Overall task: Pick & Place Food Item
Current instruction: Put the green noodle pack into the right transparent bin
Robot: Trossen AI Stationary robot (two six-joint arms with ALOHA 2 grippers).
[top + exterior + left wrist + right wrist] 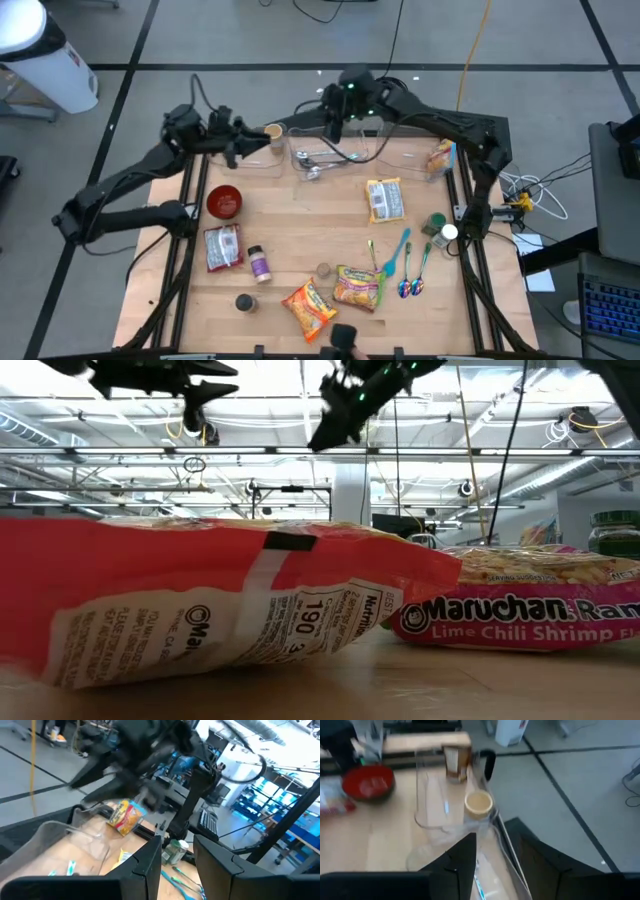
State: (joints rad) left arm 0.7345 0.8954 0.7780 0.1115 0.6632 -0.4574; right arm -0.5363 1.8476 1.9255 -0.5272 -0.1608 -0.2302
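Several food packets lie flat on the wooden table: an orange ramen pack (pixel 308 307) (pixel 200 600), a pink Maruchan pack (pixel 358 287) (pixel 520 610), a pale pack (pixel 385 200) and a red-and-white pack (pixel 222 247). A yellow snack bag (pixel 440 157) (pixel 126 816) sits in a clear bin at the far right. My left gripper (pixel 258 145) (pixel 177 862) hangs open, high over the far left of the table. My right gripper (pixel 333 130) (pixel 495 852) hangs open, high over a clear bin (pixel 325 158) at the far middle. Neither has anything between its fingers.
A red bowl (pixel 224 202) (pixel 368 782) and a small tan cup (pixel 274 131) (pixel 478 803) stand at the far left. Spoons (pixel 405 270), a green-lidded jar (pixel 436 224), a spice bottle (pixel 259 263) and small tins lie among the packets. Metal rails edge the table's sides.
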